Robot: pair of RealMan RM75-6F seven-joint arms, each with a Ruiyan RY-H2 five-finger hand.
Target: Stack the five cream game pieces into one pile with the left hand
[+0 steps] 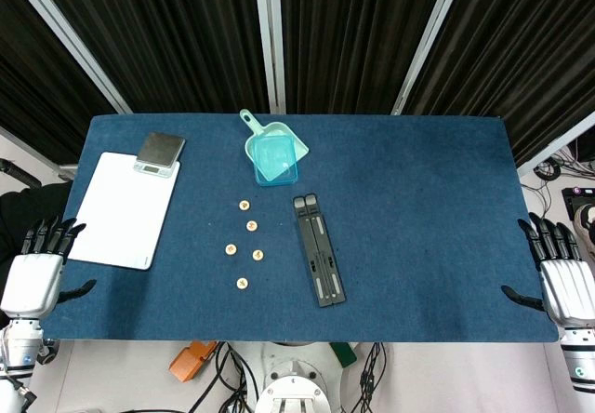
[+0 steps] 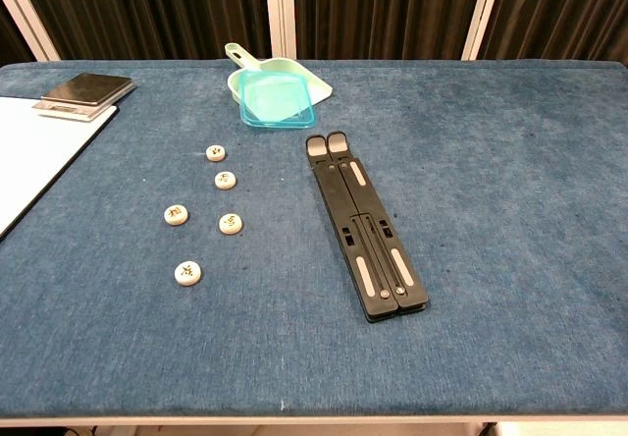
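Because no stacking had begun, the five cream pieces (image 1: 245, 244) lay singly and apart on the blue table (image 1: 428, 208), left of the black folded stand (image 1: 318, 248), while the left hand (image 1: 37, 269) and right hand (image 1: 564, 278) hovered at the side edges, fingers spread and empty.

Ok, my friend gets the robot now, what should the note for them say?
Left hand: open, holding nothing, at the table's left edge beside the white board.
Right hand: open, holding nothing, at the right edge.
Five cream game pieces lie apart, singly, on the blue cloth, left of the black folding stand.
Done: nothing stacked yet.
Left: pick one piece as the base, likely the nearest, and pile the other four on it with the left hand.
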